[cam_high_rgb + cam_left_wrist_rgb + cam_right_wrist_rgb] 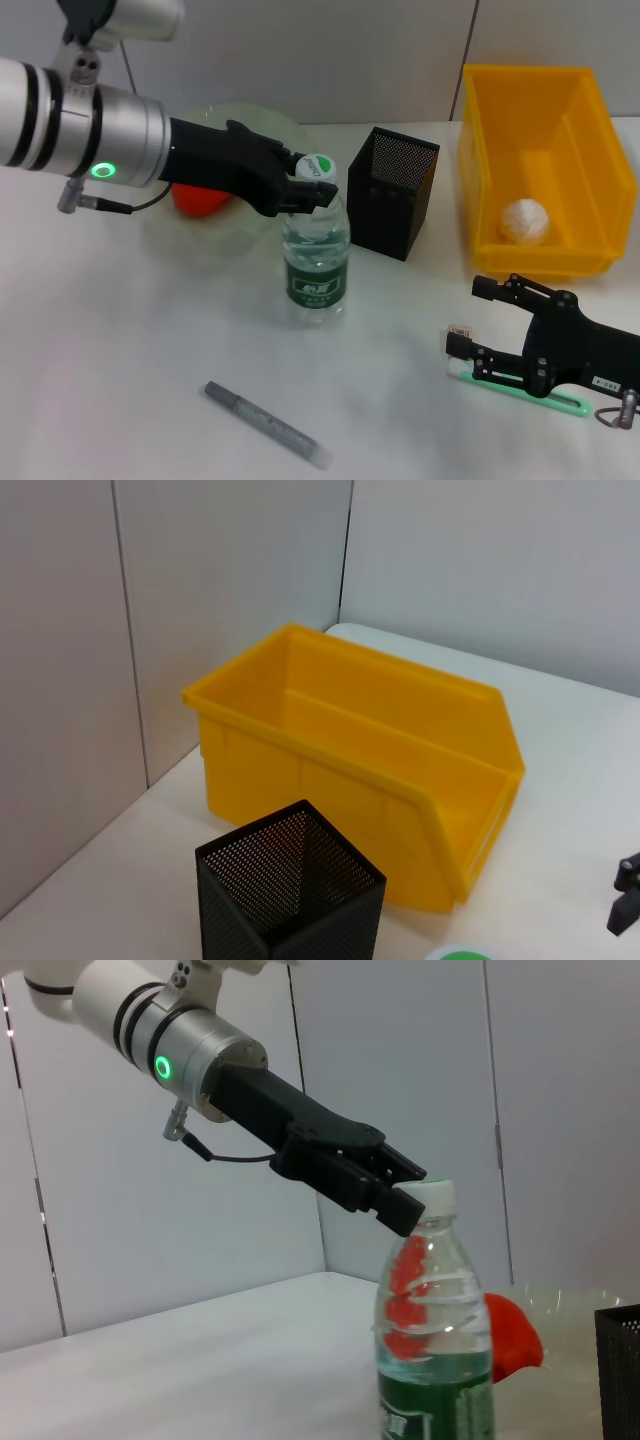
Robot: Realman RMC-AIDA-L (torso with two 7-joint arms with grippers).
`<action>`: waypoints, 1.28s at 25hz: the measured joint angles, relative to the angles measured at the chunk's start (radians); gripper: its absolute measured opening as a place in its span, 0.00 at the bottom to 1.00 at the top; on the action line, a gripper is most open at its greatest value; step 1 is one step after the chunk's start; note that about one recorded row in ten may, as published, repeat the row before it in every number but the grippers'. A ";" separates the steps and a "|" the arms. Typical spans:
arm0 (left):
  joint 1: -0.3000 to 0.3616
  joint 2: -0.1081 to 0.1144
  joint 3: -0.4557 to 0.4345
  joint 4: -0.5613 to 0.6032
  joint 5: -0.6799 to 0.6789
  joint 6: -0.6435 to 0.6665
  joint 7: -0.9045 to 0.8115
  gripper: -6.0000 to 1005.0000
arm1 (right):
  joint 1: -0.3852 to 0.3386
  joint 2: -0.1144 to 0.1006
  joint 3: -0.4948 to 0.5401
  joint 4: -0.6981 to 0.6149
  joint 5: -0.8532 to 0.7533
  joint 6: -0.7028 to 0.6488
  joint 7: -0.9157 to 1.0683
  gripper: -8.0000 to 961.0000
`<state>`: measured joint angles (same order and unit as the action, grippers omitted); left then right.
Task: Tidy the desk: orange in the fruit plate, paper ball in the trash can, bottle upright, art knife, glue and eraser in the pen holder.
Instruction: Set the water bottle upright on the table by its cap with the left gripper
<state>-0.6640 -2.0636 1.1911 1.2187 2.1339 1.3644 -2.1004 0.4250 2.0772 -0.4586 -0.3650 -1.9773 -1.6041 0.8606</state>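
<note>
Nearest, at about 6 o'clock on the tabletop (120, 340), lies a grey pen-like stick (267, 424), flat and angled. At 4 o'clock the right end effector (462, 318) rests low with its fingers spread apart, holding nothing; a pale-green flat tool (525, 390) lies under it and a small cream eraser (461, 332) sits just beside its lower finger. At the centre the bottle (317, 255) stands upright, the left end effector (312, 190) closed on its white-and-green cap. At 1 o'clock of the bottle stands the pen holder (392, 192). At 10 o'clock, behind the arm, the orange (198, 200) sits in the fruit plate (250, 120). Farthest right, the paper ball (525, 221) lies inside the trash can (540, 90)
</note>
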 joint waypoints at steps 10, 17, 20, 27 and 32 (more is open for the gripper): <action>0.057 0.000 -0.080 0.011 -0.038 0.071 0.153 0.44 | 0.000 0.001 0.000 0.004 0.000 -0.005 0.001 0.80; 0.080 0.001 -0.150 0.015 -0.040 0.106 0.212 0.44 | 0.002 0.002 -0.004 0.017 0.000 -0.006 0.003 0.79; 0.090 0.006 -0.214 0.021 -0.040 0.162 0.235 0.44 | 0.010 0.000 -0.005 0.027 0.000 -0.006 0.002 0.79; 0.112 0.026 -0.263 0.032 -0.040 0.204 0.243 0.44 | 0.013 0.001 -0.007 0.028 0.000 -0.006 0.002 0.79; 0.145 0.040 -0.297 0.046 -0.040 0.203 0.244 0.44 | 0.020 0.003 -0.009 0.036 0.000 -0.006 0.002 0.79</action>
<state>-0.5187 -2.0239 0.8943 1.2643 2.0936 1.5670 -1.8568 0.4451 2.0798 -0.4676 -0.3290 -1.9773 -1.6103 0.8631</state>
